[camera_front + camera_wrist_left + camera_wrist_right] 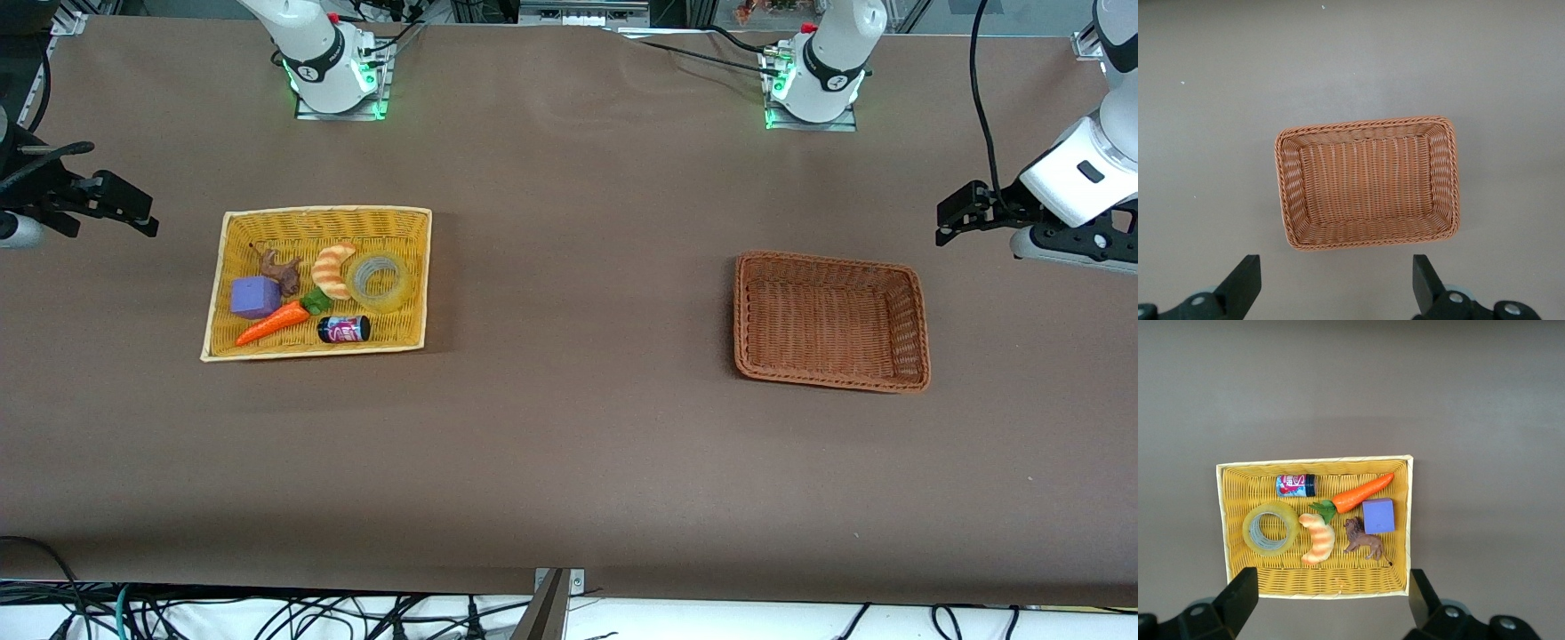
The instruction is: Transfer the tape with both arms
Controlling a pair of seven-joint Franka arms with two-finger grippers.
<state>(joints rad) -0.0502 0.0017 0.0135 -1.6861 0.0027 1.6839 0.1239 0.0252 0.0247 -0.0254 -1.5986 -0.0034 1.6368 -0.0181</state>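
Both tools hang released above the table (pixel 569 462), each near its own end. The left tool (pixel 949 227) is up in the air past the brown basket (pixel 831 322) at the left arm's end, its fingers (pixel 1245 283) spread wide with nothing between them. The right tool (pixel 133 212) is raised at the right arm's end, beside the yellow basket (pixel 316 283), its fingers (pixel 1238 597) likewise parted and empty. Both arms wait.

The brown basket sits on the table toward the left arm's end, its woven floor bare. The yellow basket, well apart from it toward the right arm's end, holds six things.

The tape (pixel 380 279) lies flat in the yellow basket, at the side nearest the brown basket, its grey core facing up. Just beside it, touching or nearly so, lies the croissant (pixel 332 269). A carrot (pixel 277 323) lies nearer the front camera than the croissant, its green top (pixel 316 301) close to the croissant's end. A purple cube (pixel 254 296) rests beside the carrot's thin half, and a brown lion figure (pixel 283 271) lies between the cube and the croissant. A small dark bottle (pixel 343 330) with a pink label lies on its side, nearer the front camera than the tape.
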